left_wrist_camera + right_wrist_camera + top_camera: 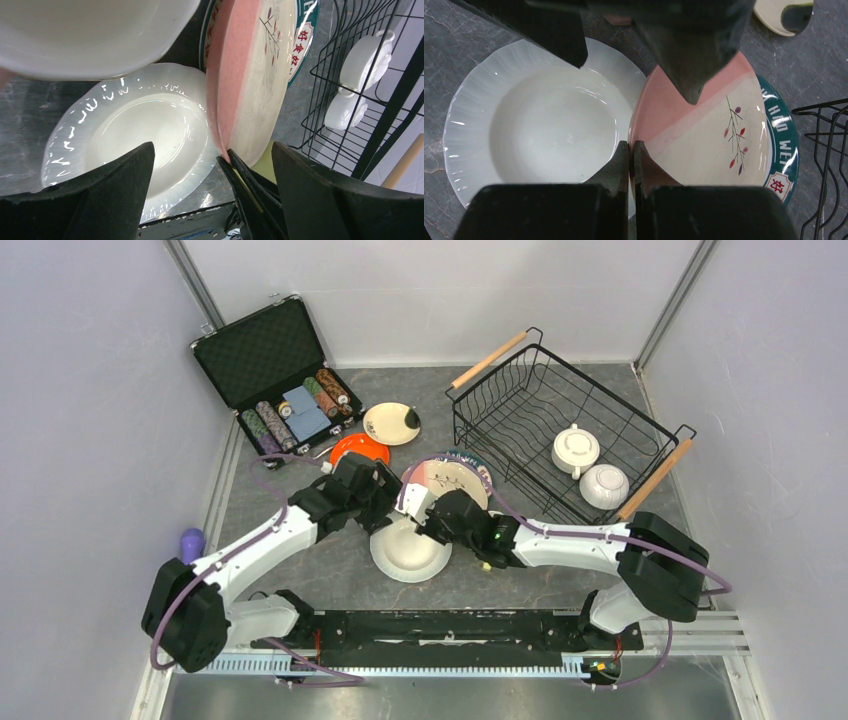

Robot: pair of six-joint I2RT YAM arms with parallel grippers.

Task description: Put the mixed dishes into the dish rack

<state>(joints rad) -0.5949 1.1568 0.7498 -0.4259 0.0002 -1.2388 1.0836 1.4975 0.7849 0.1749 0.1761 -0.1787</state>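
Two white pieces are already in the dish rack [510, 415]: a handled white dish [575, 448] and a small white bowl [604, 486], both lying in its near right end. That looks like a small share of the job, since five plates are outside it on the table, all on the rack's left side. Closest to the rack is the teal-rimmed plate [781, 150], just off its left wall, and the pink-cream plate [694, 135] is on top of it, with one edge tilted up. The white plate [408, 552] lies just beyond those two, further from the rack and nearer the arm bases. The orange plate [352, 448] and the cream black-spotted plate [388, 423] sit further left again, the spotted one level with the rack's far corner. The right gripper [631, 155] is pinched tight on the rim of the pink-cream plate, at the edge furthest from the rack, so this plate seems to be the one being loaded next. The left gripper [212, 150] is spread wide and grips nothing, hovering by that same rim above the white plate. Whether any coloured mugs remain outside the rack I cannot tell, as the arms cover that patch of table.
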